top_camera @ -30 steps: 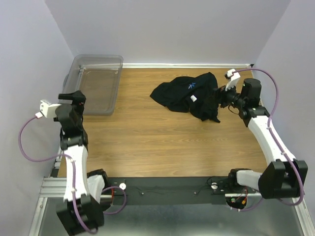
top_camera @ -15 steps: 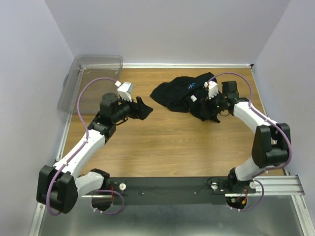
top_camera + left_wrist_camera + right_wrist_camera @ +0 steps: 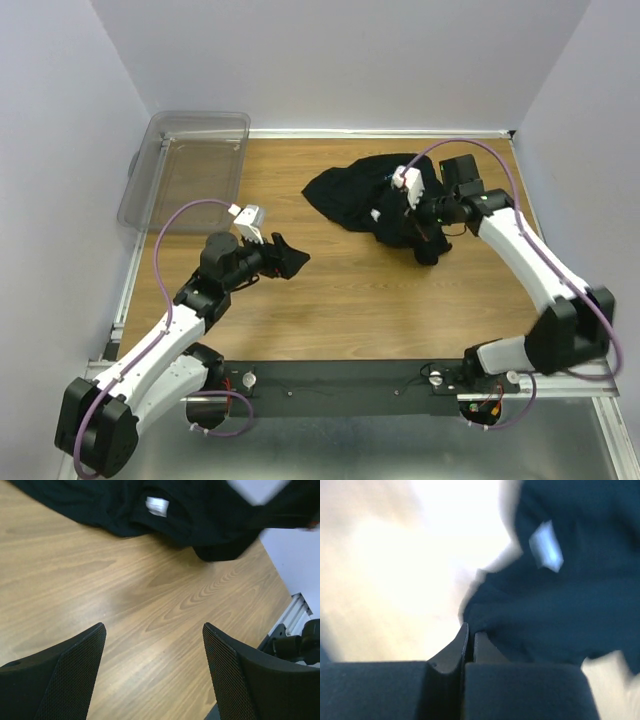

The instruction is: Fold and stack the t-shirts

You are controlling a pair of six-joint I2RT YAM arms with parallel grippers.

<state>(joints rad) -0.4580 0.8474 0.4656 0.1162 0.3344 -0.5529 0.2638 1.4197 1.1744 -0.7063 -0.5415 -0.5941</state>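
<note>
A crumpled black t-shirt lies in a heap at the back middle of the wooden table, its white neck label showing. My right gripper sits over the heap's right side. In the right wrist view its jaws are pressed together at a fold of the t-shirt, pinching the cloth edge. My left gripper hovers well above bare wood left of the heap, about a hand's width short of it. Its jaws stand wide with nothing between them. The t-shirt fills the top of the left wrist view.
A clear plastic bin stands at the back left corner, with nothing showing in it. The black rail with both arm bases runs along the near edge. Walls close in on the left, back and right.
The right gripper went from open beside the heap to shut on its right side, and the cloth there shifted. The left arm swung down from upright and reached across towards the heap.
</note>
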